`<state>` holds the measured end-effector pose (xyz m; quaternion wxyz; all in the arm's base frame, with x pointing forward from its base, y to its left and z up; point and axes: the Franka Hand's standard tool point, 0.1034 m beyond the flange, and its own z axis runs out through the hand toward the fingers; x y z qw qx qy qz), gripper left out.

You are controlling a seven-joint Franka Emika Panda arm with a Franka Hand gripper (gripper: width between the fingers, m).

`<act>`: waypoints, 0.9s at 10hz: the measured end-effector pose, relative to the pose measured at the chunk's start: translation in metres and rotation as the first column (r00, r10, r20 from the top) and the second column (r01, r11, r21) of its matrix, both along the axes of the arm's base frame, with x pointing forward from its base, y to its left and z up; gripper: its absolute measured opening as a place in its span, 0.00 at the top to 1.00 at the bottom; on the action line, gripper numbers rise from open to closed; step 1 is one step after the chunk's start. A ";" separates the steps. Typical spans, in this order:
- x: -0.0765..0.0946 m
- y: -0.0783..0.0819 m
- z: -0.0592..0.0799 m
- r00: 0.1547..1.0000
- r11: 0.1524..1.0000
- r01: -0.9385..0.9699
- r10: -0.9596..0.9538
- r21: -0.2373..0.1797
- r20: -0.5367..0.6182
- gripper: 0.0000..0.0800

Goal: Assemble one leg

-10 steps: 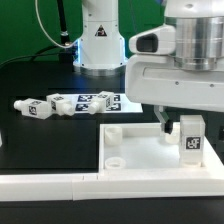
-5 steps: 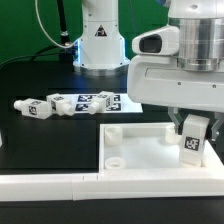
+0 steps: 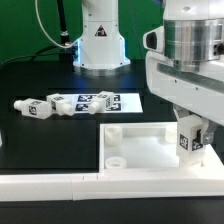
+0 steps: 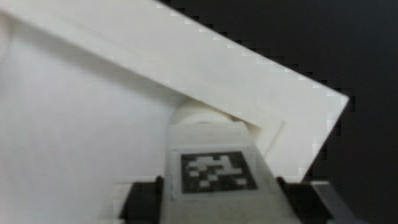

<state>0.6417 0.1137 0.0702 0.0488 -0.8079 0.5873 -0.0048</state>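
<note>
My gripper [image 3: 190, 135] is shut on a white leg [image 3: 188, 138] with a black-and-white tag. It holds the leg upright over the corner of the large white square panel [image 3: 150, 148] at the exterior view's right. In the wrist view the leg [image 4: 217, 160] stands between my two dark fingers [image 4: 151, 198], its narrow end at the panel's corner [image 4: 267, 110]. Several more legs [image 3: 45, 106] lie on the black table at the exterior view's left.
The marker board [image 3: 105, 101] lies flat behind the panel. The robot base [image 3: 98, 40] stands at the back. A white rail [image 3: 60, 184] runs along the table's front edge. Two raised corner holes [image 3: 115, 131] show on the panel's left side.
The arm has turned about its wrist and the gripper has closed on the leg; the leg stays near the panel's right corner and looks a little lower.
</note>
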 end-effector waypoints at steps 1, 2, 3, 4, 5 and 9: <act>0.001 -0.004 0.000 0.984 0.982 0.177 -0.176 0.060 -0.018 0.64; 0.001 -0.004 0.000 0.956 0.953 0.293 -0.291 0.084 -0.036 0.64; 0.001 -0.002 -0.001 0.931 0.928 0.364 -0.361 0.084 -0.046 0.64; 0.001 -0.002 -0.001 0.936 0.932 0.353 -0.351 0.083 -0.044 0.64; 0.000 -0.002 -0.001 0.963 0.960 0.268 -0.266 0.079 -0.030 0.57; -0.003 0.009 -0.004 0.948 0.949 -0.315 0.314 0.028 0.046 0.20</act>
